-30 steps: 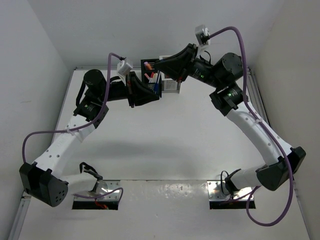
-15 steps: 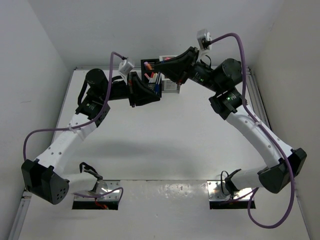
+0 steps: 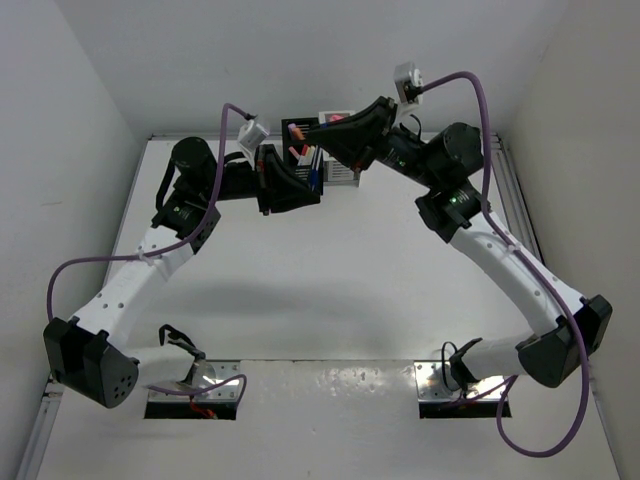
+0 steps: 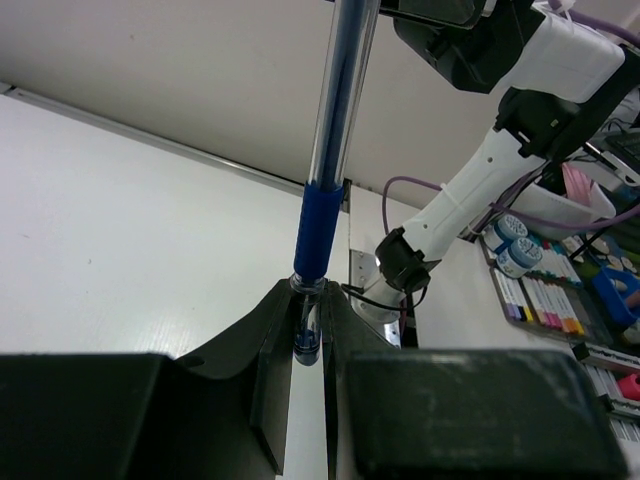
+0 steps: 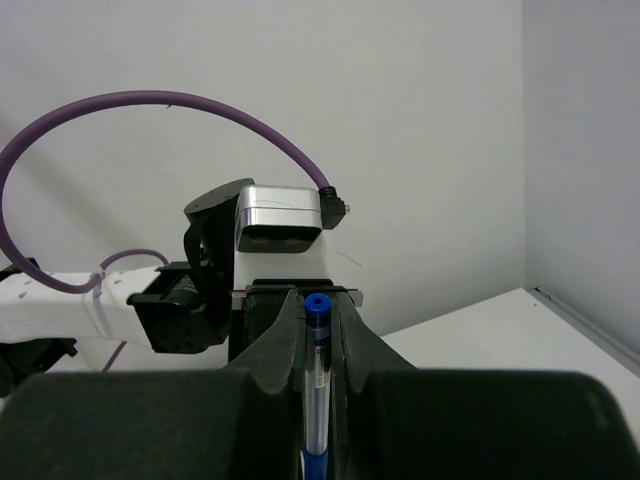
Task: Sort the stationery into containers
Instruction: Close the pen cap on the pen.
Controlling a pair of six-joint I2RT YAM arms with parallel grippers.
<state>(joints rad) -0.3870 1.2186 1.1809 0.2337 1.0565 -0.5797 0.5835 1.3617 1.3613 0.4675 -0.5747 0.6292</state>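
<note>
My left jaws are closed on a blue-gripped pen (image 4: 322, 225). They pinch it at the tip end, so the clear barrel rises steeply out of them and runs off the top of the left wrist view. My right jaws are closed too, on a blue-capped pen (image 5: 318, 304) that lies in the gap between the fingers (image 5: 283, 332) with its cap at their tips. I cannot tell whether the two wrist views show one pen or two. From above, both my arms reach to the far side of the tabletop (image 3: 330, 270) and meet at the joined containers, the black holder (image 3: 296, 123) on the left and the white holder (image 3: 345, 173) touching it on the right. Stationery (image 3: 297, 131) with pink and orange tips stands upright in the black holder. My left wrist's camera (image 5: 280, 218) and purple cable (image 5: 150, 110) sit just beyond my right jaws.
</note>
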